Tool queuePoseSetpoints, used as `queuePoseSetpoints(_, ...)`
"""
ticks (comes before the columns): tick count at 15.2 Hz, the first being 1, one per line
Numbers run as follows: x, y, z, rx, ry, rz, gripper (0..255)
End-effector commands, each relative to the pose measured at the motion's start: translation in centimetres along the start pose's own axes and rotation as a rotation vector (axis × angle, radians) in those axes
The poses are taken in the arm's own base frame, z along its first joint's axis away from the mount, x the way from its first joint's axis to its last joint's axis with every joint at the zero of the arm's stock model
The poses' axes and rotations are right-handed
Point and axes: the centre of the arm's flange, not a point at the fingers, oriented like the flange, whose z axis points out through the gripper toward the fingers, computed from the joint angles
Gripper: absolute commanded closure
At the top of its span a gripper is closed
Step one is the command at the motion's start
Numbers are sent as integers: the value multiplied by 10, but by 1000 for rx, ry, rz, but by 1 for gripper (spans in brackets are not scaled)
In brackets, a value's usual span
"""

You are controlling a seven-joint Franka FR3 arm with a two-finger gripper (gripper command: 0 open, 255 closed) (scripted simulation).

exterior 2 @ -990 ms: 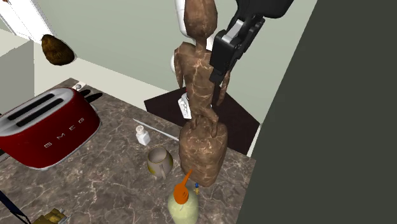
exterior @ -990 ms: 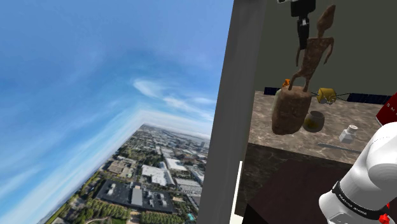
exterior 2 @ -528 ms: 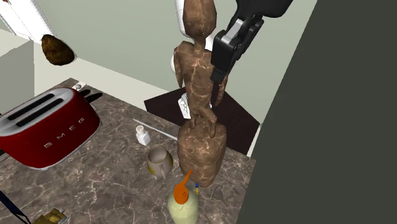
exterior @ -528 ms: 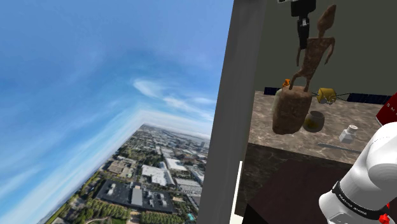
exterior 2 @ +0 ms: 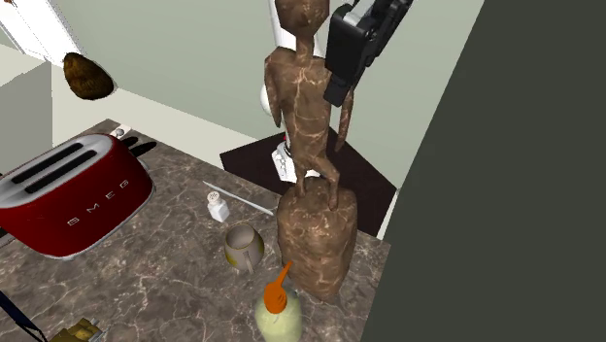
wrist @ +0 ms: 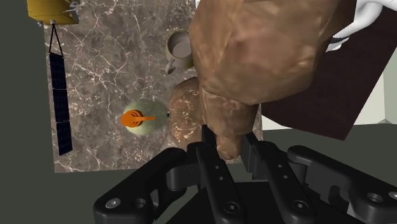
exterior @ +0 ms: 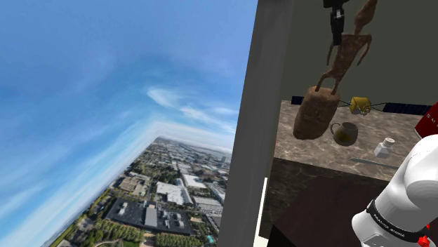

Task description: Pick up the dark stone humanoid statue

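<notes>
Brown statue (exterior 2: pixel 303 117) clasped in hand (wrist: pixel 228 145), tilted, over marbled countertop (exterior 2: pixel 165 267)

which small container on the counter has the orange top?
The pale rounded bottle beside the statue. The mug is open-topped; the shaker is white.

The red toaster (exterior 2: pixel 68 199) bears the brand SMEG on its side.

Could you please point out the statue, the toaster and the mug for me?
statue (exterior 2: pixel 316 241): second exterior view, on its thick base.
toaster (exterior 2: pixel 73 204): second exterior view, on its red side.
mug (exterior 2: pixel 241 251): second exterior view, on its body.
</notes>
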Motion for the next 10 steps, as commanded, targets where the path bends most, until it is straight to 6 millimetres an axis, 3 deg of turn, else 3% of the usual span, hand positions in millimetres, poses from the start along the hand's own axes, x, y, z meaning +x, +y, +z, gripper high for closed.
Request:
queuePoseSetpoints(1,-4,0,-11,-2,2,1,255)
queuePoseSetpoints(8,-15,3,-47,-2,2,1,255)
queuePoseSetpoints(10,-15,3,-47,-2,2,1,255)
